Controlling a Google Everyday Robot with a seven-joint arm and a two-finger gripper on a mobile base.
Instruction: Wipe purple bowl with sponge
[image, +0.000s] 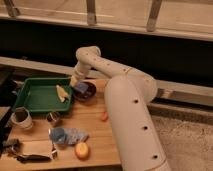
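Observation:
The purple bowl (86, 92) sits on the wooden table just right of the green tray (35, 96). A blue sponge (81, 88) is at my gripper, over the bowl. My gripper (76, 81) hangs at the end of the white arm, right over the bowl's left rim and touching the sponge. The arm reaches in from the lower right and arcs over the table.
A yellow item (62, 93) lies in the green tray. A metal cup (21, 118), a small tin (52, 118), a blue cloth (66, 135), an orange fruit (81, 150), a carrot-like piece (104, 116) and dark tools (25, 152) stand on the table (95, 140).

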